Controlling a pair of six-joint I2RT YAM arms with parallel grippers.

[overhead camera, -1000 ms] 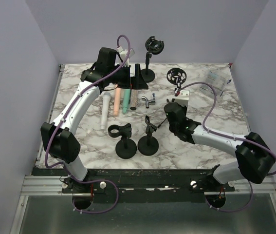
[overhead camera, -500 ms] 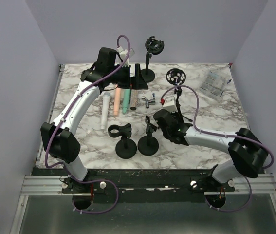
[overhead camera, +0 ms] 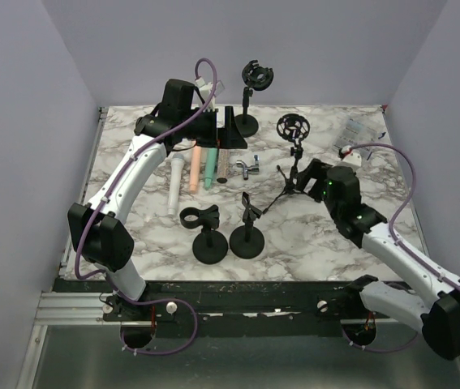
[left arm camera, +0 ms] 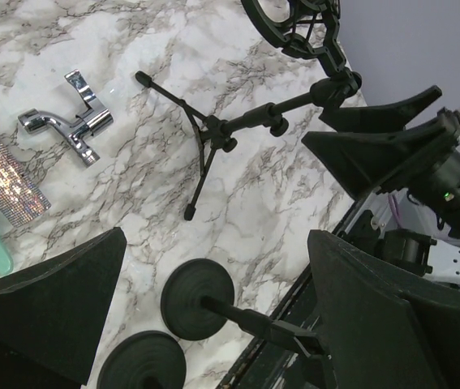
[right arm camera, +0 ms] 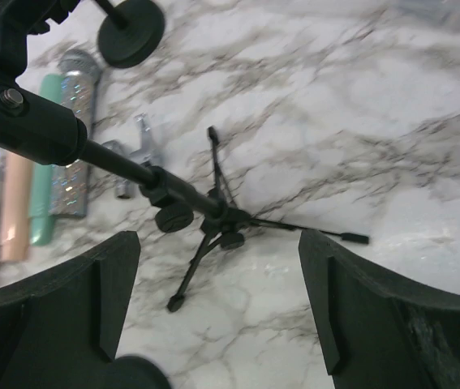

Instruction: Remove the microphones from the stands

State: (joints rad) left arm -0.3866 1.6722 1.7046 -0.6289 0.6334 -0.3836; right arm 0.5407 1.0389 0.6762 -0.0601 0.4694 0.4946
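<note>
Now: right gripper (right arm camera: 217, 271) spread wide, holding nothing. Tripod stand (right arm camera: 223, 220) sits just ahead of its fingers (right arm camera: 92, 300), the pole slanting up to the hand's left. Beyond the stand lies a chrome fitting (left arm camera: 71, 126), then 4 mics (overhead camera: 197, 172) flat and side by side on the table (overhead camera: 311, 235), all off any stand. Left gripper (left arm camera: 213, 275), likewise wide and holding nothing, hangs near the mics' far ends. 2 round-base stands (overhead camera: 247, 241) stand left of the right gripper.
</note>
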